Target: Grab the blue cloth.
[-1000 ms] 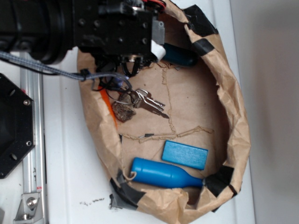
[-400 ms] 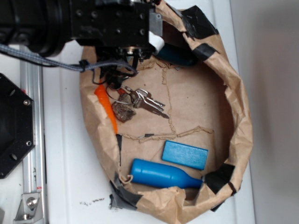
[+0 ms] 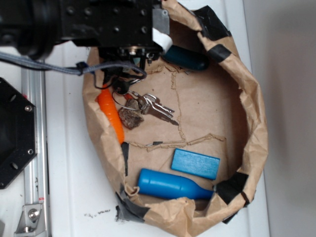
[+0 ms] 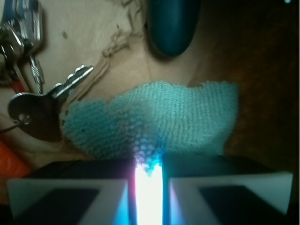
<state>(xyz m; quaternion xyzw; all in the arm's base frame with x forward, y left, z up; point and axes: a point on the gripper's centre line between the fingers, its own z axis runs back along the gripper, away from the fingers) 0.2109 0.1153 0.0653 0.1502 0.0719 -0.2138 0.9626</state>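
The blue cloth (image 4: 159, 117) is a pale teal ribbed rag. In the wrist view it hangs bunched in front of my gripper (image 4: 149, 164), with a fold of it pinched between the two closed jaws. It sits over the brown paper floor of the bag, beside a key. In the exterior view my gripper (image 3: 159, 35) is at the bag's top left corner and the black arm hides the cloth.
The crumpled brown paper bag (image 3: 252, 123) holds an orange carrot (image 3: 111, 113), a bunch of keys (image 3: 153, 106), a flat blue block (image 3: 195, 163), a blue bottle (image 3: 170, 185) and a dark teal object (image 3: 185, 58). Bag walls rise all round.
The arm has moved up slightly, and more of the carrot now shows. Keys, block and bottle have not moved.
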